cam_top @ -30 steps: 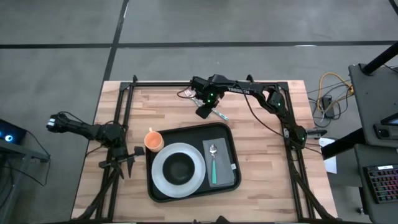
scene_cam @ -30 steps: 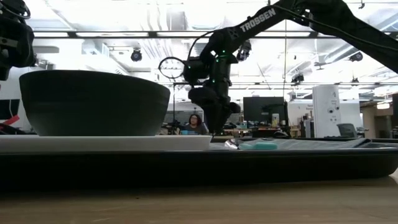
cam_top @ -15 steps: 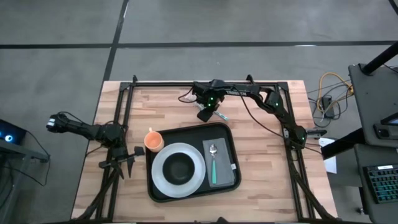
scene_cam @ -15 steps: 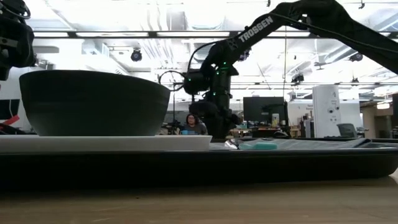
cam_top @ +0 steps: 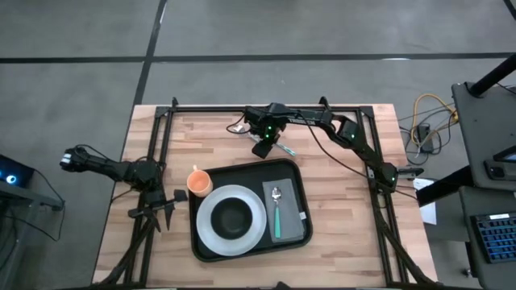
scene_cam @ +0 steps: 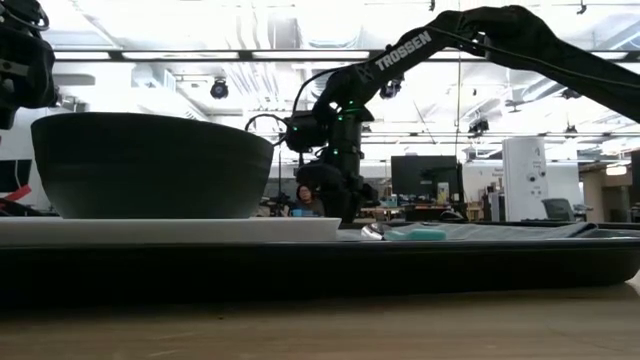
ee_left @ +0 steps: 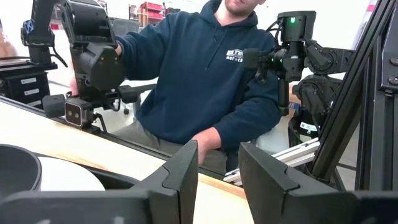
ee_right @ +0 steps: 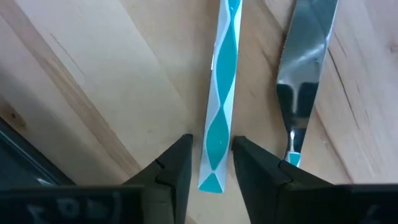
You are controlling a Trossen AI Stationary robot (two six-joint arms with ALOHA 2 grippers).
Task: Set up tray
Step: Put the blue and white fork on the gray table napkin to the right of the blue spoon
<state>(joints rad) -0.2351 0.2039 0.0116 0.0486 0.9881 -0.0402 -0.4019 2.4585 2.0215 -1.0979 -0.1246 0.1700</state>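
Observation:
The black tray (cam_top: pixel 290 171) lies at the table's middle. It carries a white plate (cam_top: pixel 211 235) with a dark bowl (cam_top: pixel 232 215), and a grey napkin (cam_top: pixel 294 205) with a teal-handled spoon (cam_top: pixel 276 211). An orange cup (cam_top: pixel 199 182) stands at its far left corner. My right gripper (ee_right: pixel 211 158) is low over the wood beyond the tray. It is open, with its fingers close on either side of the end of a teal-and-white utensil handle (ee_right: pixel 222 106). A knife (ee_right: pixel 306 74) lies beside the handle. My left gripper (ee_left: pixel 219 168) is open and empty at the table's left (cam_top: pixel 165 211).
A black frame (cam_top: pixel 242 109) runs along the table's far edge and down both sides. A person in a blue hoodie (ee_left: pixel 205 81) sits at the table's near side. Bare wood (cam_top: pixel 347 217) lies to the right of the tray.
My right gripper has come down toward the utensils on the wood beyond the tray. The tray and what it carries have stayed where they were.

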